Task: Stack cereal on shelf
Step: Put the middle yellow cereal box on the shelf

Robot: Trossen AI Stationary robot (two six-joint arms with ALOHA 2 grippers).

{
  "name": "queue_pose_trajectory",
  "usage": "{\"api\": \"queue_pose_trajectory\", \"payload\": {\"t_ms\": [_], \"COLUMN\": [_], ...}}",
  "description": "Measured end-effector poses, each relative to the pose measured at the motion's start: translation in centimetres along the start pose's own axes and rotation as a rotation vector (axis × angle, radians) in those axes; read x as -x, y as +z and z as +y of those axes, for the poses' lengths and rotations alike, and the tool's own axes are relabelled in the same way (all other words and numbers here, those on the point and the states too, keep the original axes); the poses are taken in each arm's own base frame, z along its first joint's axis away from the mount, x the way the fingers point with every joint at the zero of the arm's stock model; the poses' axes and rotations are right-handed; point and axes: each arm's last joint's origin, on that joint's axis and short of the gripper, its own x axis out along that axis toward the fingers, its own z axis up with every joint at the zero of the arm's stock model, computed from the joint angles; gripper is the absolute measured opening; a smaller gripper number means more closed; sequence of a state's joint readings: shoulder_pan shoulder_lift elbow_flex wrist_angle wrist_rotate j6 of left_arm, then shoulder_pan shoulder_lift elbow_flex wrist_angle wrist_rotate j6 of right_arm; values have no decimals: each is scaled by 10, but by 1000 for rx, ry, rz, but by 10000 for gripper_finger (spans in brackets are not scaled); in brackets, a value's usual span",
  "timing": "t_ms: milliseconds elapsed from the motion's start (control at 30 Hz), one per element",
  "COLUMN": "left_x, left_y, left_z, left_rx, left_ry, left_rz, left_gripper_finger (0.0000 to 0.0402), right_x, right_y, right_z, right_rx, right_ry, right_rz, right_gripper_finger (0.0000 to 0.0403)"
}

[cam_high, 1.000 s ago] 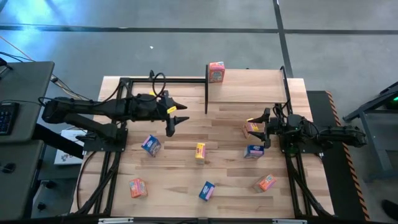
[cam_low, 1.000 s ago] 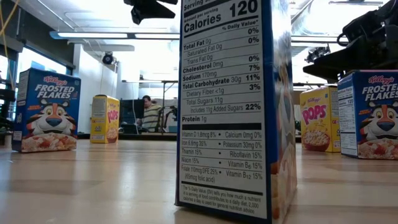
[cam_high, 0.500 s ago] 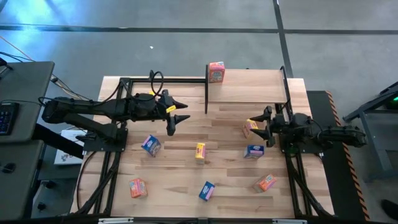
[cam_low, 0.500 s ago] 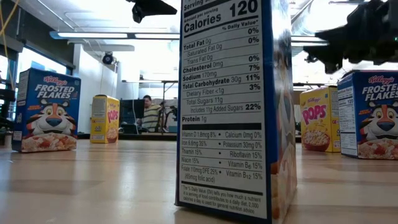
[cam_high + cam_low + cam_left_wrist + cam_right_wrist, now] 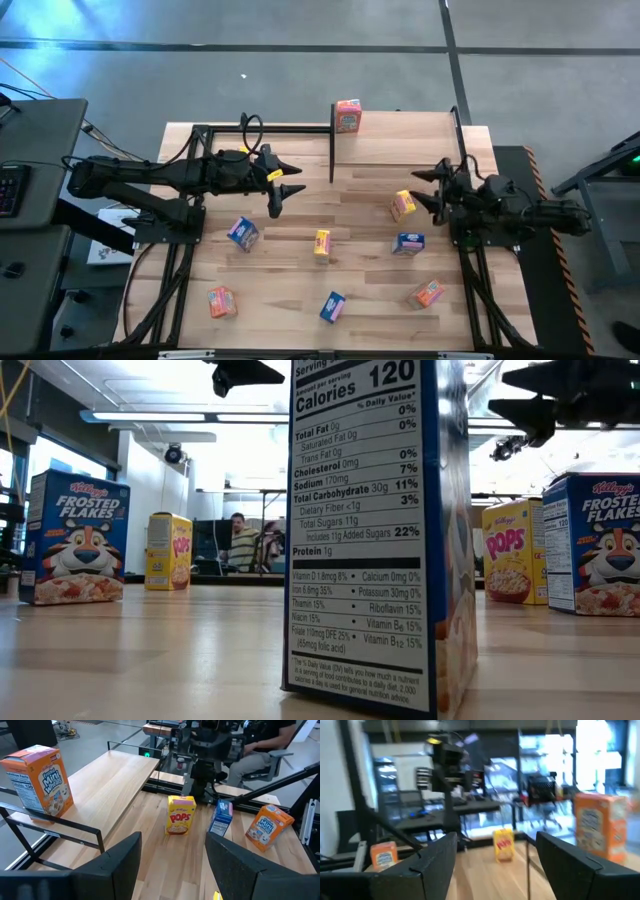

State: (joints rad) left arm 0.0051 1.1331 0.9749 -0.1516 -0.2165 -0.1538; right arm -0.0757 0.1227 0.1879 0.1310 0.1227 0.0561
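Note:
One orange-pink cereal box [image 5: 348,115] stands upright on the shelf [image 5: 400,140] at its far left corner. Several more cereal boxes stand on the tabletop. Among them are a yellow one [image 5: 403,205], a blue one [image 5: 408,242] and another yellow one [image 5: 321,243]. My right gripper [image 5: 424,190] hovers open, raised and tipped slightly up, just right of the yellow box [image 5: 503,845] and clear of it. My left gripper [image 5: 284,189] hangs open above the table's middle left. It faces the shelf [image 5: 120,775] and that yellow box [image 5: 181,815].
Loose boxes stand near the front edge: orange-pink [image 5: 221,301], blue [image 5: 332,306], orange-pink [image 5: 427,293], and a blue one [image 5: 242,233] farther back on the left. A black frame rail [image 5: 265,128] runs left of the shelf. A person sits beyond the table [image 5: 260,745].
My right gripper has risen and tipped its fingers upward, drawing back toward the table's right edge, away from the yellow box. The box stays standing where it was.

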Motion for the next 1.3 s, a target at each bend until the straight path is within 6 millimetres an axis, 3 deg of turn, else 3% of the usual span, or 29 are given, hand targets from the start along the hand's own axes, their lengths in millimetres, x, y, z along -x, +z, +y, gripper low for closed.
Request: {"api": "queue_pose_trajectory", "payload": {"t_ms": [367,867,1033,1300], "left_x": [0,0,0,0], "left_y": [0,0,0,0], "left_z": [0,0,0,0], "left_rx": [-25,-36,-69,-72], "left_ry": [5,5,5,5], "left_rz": [0,0,0,0], "left_gripper_finger": [211,211,211,211], "right_x": [-5,-60,-71,-79], "right_y": [70,111,110,74], "right_z": [0,10,12,14], "right_rx": [-279,-386,-461,-564], "right_ry": [-251,-427,-563,-729], "right_rz": [354,825,974,1185], "right_gripper_finger": [268,268,268,268]}}
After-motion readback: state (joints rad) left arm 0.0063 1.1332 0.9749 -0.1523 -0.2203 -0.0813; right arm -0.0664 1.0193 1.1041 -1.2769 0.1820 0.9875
